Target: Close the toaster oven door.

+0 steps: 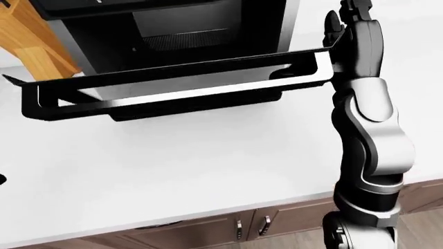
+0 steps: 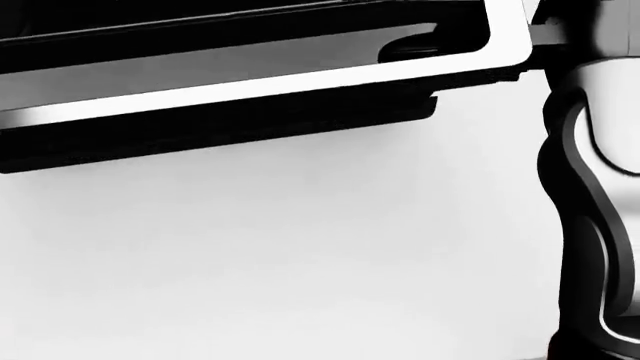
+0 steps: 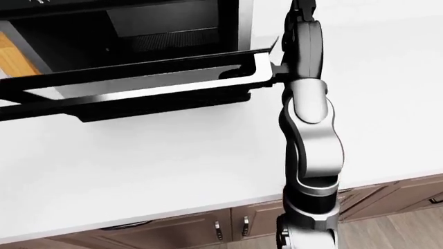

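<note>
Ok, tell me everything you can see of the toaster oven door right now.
The toaster oven door is a dark, flat panel, hinged low on the black oven body and swung partway up, hanging out over the white counter. A glossy silver bar handle runs along its outer edge and curves up at the right-hand corner. The cavity behind it stands open and dark. The right hand is up against the door's right end; whether its fingers actually press it is not clear.
</note>
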You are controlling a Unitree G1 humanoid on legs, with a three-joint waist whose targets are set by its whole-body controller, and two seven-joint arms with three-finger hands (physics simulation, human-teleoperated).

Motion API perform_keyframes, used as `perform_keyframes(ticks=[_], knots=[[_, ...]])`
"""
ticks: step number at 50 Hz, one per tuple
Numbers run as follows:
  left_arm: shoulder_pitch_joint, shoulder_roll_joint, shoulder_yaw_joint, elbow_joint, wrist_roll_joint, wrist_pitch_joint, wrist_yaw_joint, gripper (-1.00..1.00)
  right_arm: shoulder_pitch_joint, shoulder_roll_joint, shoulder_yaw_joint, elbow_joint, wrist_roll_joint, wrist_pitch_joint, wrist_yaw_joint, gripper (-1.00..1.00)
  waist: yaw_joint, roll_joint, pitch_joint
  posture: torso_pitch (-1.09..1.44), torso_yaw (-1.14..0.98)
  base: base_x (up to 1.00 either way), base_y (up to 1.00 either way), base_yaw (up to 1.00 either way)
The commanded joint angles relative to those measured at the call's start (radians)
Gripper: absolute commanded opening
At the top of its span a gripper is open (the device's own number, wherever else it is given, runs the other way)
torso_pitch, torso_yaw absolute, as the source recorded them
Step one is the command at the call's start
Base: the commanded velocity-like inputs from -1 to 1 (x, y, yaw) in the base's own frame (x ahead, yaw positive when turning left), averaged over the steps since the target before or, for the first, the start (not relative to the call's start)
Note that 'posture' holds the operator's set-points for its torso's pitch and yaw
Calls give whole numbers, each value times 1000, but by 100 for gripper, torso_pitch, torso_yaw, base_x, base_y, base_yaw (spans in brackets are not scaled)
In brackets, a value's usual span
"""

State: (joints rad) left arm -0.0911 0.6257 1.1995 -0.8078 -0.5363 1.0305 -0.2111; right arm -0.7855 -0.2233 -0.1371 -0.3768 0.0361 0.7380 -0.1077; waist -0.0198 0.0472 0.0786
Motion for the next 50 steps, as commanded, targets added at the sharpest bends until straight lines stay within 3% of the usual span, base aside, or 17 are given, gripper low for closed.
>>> perform_keyframes(ticks=[1,12,25,34,46,50], knots=[[-7,17,11,-25,-8,-19,6,100,-53,-3,12,-34,12,-61,7,100,5,-2,-25,0,0,0,0,0],[-1,-2,11,-65,-50,8,21,100,-107,-21,8,36,10,-85,10,100,9,-5,-23,0,0,0,0,0],[32,-97,-44,-136,-62,5,32,100,-156,-37,5,96,12,-104,13,100,12,-7,-22,0,0,0,0,0],[43,-133,-52,-173,-86,19,37,100,-189,-44,6,130,9,-110,13,100,12,-9,-23,0,0,0,0,0],[88,-217,-142,-239,-107,-6,65,100,-216,-46,7,170,9,-127,8,100,15,-12,-25,0,0,0,0,0],[118,-216,-163,-239,-140,-34,98,100,-230,-48,8,199,4,-142,4,100,15,-13,-26,0,0,0,0,0]])
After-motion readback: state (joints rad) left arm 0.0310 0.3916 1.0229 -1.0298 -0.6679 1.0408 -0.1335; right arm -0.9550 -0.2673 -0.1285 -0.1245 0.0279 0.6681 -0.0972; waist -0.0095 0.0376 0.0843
